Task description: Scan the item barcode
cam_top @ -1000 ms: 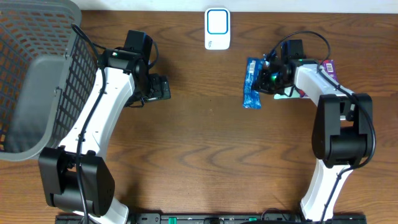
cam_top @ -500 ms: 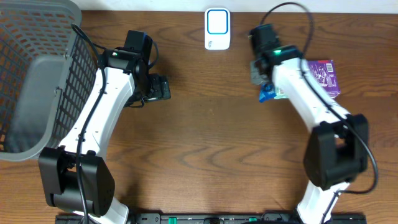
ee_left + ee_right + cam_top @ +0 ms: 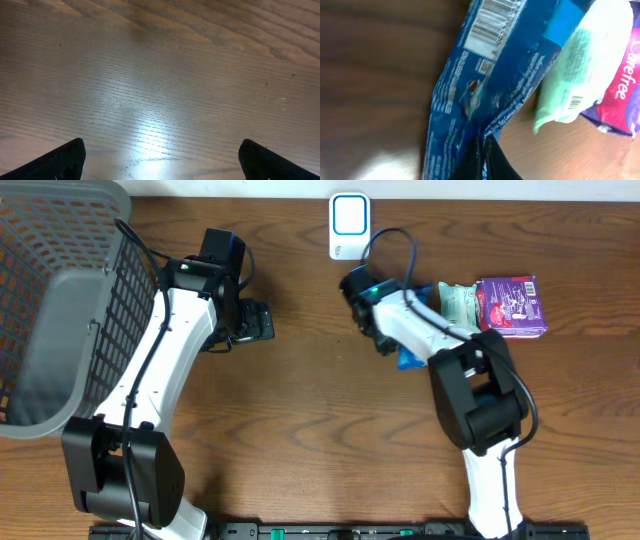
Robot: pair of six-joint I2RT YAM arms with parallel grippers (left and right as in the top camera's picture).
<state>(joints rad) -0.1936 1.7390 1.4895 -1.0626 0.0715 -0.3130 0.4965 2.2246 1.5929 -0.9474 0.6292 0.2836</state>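
Observation:
In the right wrist view my right gripper is shut on the edge of a blue packet, whose white barcode faces the camera. From overhead, most of the blue packet is hidden under the right gripper; a part shows on either side. The white scanner with a blue ring lies at the table's back edge, a little behind and left of that gripper. Over bare wood at the left, my left gripper is open and holds nothing, with its black fingertips wide apart.
A pale green packet and a purple Carefree pack lie at the back right, close beside the blue packet. A grey mesh basket fills the far left of the table.
The right arm has swung left with the blue packet, from the right side by the purple pack to just in front of the scanner. The left arm has not moved.

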